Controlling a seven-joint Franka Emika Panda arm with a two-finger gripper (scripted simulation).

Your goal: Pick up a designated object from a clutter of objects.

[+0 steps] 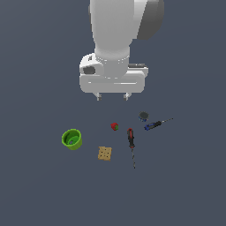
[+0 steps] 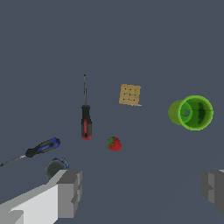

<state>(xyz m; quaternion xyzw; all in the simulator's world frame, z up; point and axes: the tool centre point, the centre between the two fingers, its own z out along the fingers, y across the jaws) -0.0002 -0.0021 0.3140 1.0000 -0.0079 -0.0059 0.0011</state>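
The blue-and-black-handled screwdriver (image 1: 153, 125) lies flat on the grey surface at the exterior view's right, its thin shaft pointing to the right; it also shows in the wrist view (image 2: 41, 147). My gripper (image 1: 112, 96) hangs open and empty high above the clutter, up and to the exterior view's left of the screwdriver. Its grey fingers (image 2: 70, 193) frame the wrist view. The red-handled screwdriver (image 1: 130, 139) (image 2: 86, 123), strawberry (image 1: 114, 126) (image 2: 114, 143), tan cracker (image 1: 104, 153) (image 2: 130, 95), green cup (image 1: 72, 139) (image 2: 192, 113) and small round container (image 1: 143, 116) (image 2: 56, 167) lie around it.
The container lies just beside the blue screwdriver's handle end. The red-handled screwdriver lies a short way to the exterior view's left of it, shaft pointing toward the camera. All rest on a plain dark grey surface (image 1: 190, 185).
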